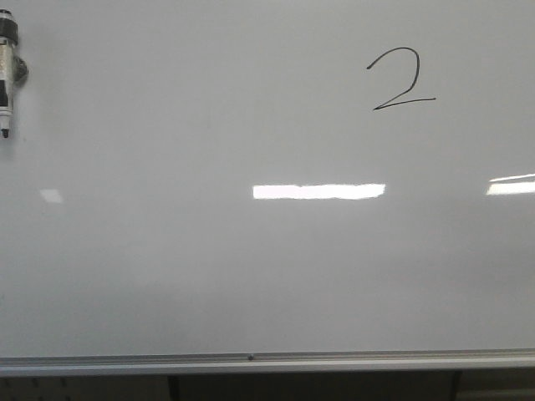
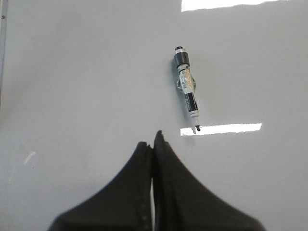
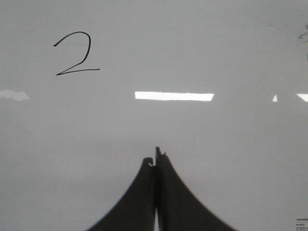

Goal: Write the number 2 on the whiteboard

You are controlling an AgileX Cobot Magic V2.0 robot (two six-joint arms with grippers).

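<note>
Ahead of the left gripper (image 2: 154,139), whose two black, tapering fingers are pressed together with nothing between them, a marker (image 2: 187,89) sits against the whiteboard (image 2: 86,86), well apart from the fingertips. It has a black cap end, a white barrel with a printed label too small to read, and a dark tip pointing back toward the gripper; what holds it to the board is hard to make out.

The right gripper (image 3: 157,156) is likewise closed on nothing, its matte black fingers tapering to a thin seam. Beyond it and off to one side, well clear of the fingertips, is the number 2 (image 3: 76,54), a thin black line with a rounded top and a long slanted base stroke. The board is glossy white, with bright rectangular light reflections (image 3: 173,96) and a silver-grey metal rail (image 1: 267,362) along its lower edge.
</note>
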